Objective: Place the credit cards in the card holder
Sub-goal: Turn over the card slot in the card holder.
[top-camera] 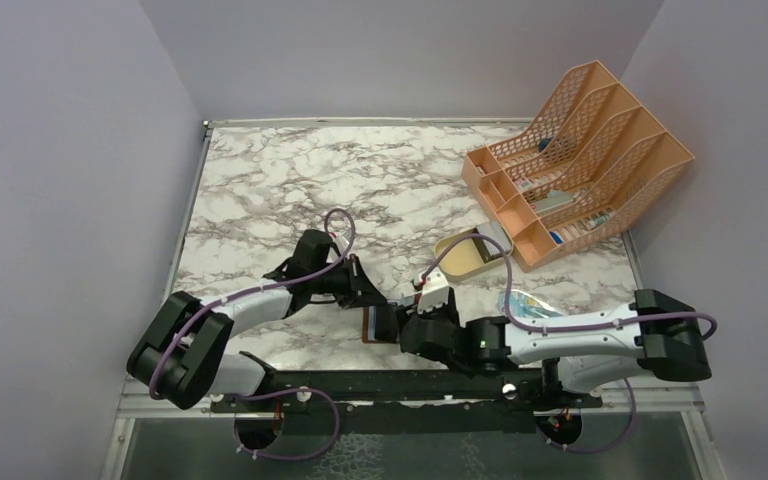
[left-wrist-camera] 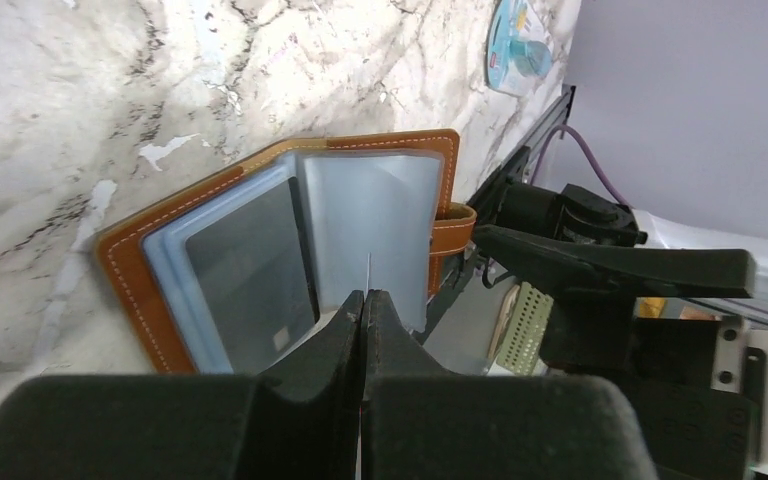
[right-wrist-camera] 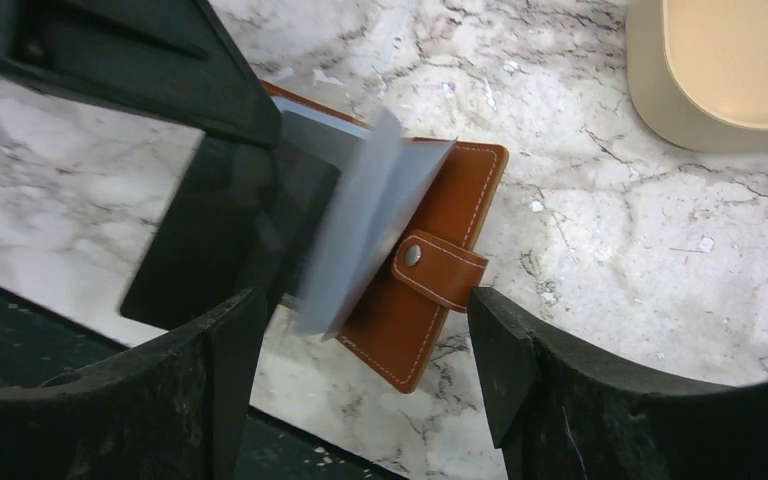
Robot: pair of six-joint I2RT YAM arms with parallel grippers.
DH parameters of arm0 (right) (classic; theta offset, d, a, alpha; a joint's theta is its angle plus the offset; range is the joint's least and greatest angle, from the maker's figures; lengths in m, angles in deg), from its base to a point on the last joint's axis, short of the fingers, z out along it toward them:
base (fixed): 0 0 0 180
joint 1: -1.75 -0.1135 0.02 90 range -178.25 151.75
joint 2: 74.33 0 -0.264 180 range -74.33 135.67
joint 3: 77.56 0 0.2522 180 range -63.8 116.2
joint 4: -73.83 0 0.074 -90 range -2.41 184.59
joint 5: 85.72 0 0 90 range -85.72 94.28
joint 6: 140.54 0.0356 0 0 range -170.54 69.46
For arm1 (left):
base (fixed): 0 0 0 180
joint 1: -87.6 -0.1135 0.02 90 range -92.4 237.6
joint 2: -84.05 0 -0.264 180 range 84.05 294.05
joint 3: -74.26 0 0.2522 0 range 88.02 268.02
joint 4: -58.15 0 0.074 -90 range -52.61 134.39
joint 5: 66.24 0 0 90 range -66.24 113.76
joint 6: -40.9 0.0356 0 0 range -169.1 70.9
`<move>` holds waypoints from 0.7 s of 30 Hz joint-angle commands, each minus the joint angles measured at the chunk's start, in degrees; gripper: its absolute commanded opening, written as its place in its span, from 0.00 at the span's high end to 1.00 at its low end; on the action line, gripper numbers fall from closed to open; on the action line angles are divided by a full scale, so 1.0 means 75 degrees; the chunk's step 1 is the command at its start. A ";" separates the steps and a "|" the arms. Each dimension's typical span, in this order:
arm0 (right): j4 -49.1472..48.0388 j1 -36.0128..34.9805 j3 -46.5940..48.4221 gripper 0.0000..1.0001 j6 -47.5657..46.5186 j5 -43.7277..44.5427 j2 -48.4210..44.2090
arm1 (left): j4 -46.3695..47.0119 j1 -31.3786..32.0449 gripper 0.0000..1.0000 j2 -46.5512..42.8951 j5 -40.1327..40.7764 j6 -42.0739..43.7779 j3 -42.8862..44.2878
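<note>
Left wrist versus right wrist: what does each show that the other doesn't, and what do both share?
Only left wrist: the blue packet, the left gripper with jaws shut on a pale sheet's edge. Only right wrist: the snap stud, the tan tray, the right gripper with jaws open. Both: the card holder open on the marble table, with a dark credit card in it.

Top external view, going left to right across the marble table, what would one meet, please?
card holder → tan tray → blue-and-clear packet. The orange file rack is left out, since it spans above the tray and the packet.
</note>
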 commanded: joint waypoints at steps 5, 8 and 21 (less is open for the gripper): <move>0.0874 0.0106 0.0217 0.26 0.1210 0.0058 -0.0732 | 0.0578 0.0443 1.00 0.0410 0.0171 -0.0005 0.0284; 0.1172 0.0416 0.0479 0.27 0.1252 0.0021 -0.0538 | 0.0578 0.0549 1.00 0.0538 0.0262 0.0034 0.0327; 0.0830 0.1226 0.0651 0.34 0.0510 -0.0769 -0.0061 | 0.0808 0.1109 1.00 0.0775 0.0654 -0.0038 0.0494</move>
